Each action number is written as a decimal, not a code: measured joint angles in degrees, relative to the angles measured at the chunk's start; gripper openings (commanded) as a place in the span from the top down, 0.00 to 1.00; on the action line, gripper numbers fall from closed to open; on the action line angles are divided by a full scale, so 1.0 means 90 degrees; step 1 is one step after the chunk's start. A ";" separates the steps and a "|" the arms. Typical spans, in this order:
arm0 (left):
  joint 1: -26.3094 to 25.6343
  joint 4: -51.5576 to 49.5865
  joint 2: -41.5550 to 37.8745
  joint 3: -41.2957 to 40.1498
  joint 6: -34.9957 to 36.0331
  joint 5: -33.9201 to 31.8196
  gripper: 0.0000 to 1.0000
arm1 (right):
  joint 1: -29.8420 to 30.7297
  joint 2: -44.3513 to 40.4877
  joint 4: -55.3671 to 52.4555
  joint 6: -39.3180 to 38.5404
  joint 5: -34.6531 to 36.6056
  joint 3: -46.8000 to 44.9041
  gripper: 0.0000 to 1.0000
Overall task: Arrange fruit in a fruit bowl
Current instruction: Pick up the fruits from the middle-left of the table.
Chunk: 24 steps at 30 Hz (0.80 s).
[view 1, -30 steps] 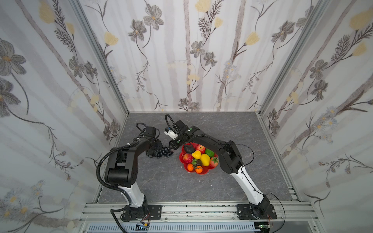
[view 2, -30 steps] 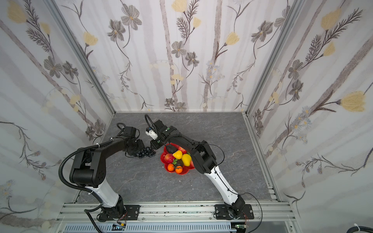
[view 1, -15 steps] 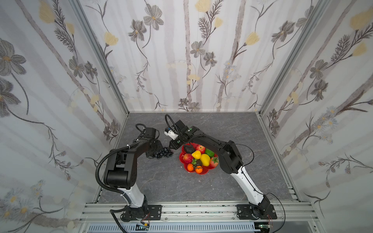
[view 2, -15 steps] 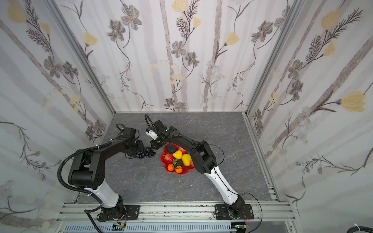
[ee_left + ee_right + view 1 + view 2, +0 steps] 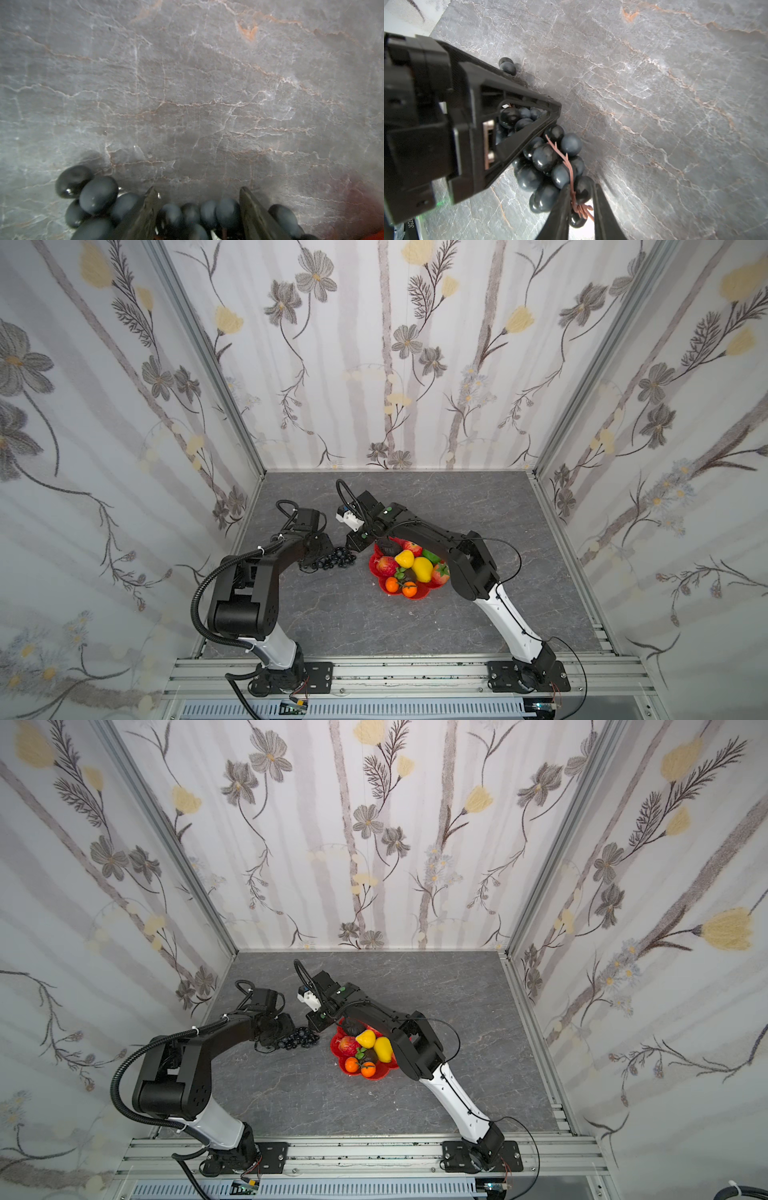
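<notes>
A black grape bunch (image 5: 334,558) (image 5: 300,1038) lies on the grey table just left of the red fruit bowl (image 5: 415,594) (image 5: 376,1078). The bowl holds a lemon (image 5: 422,569), lime (image 5: 432,556), apple (image 5: 411,547), strawberry (image 5: 440,572), bumpy red fruit (image 5: 385,565), dark avocado (image 5: 386,546) and two oranges (image 5: 392,584). My left gripper (image 5: 328,551) (image 5: 197,190) straddles the bunch's left part, with grapes (image 5: 227,209) filling the gap between its fingers. My right gripper (image 5: 352,549) (image 5: 581,187) pinches the bunch's brown stem (image 5: 571,172) and an end grape.
Patterned walls close in the table on three sides, the left wall near my left arm. An aluminium rail (image 5: 415,672) runs along the front edge. Both wrists nearly meet over the bunch, and my right forearm passes over the bowl's back rim.
My right gripper's jaws have narrowed onto the stem end of the grape bunch. The left gripper and the bunch have shifted slightly to the front and left.
</notes>
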 measured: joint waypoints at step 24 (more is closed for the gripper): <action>0.0000 0.0092 -0.0134 -0.0143 -0.0063 0.0007 0.36 | 0.0112 -0.0415 0.0007 -0.0002 0.0182 -0.0469 0.99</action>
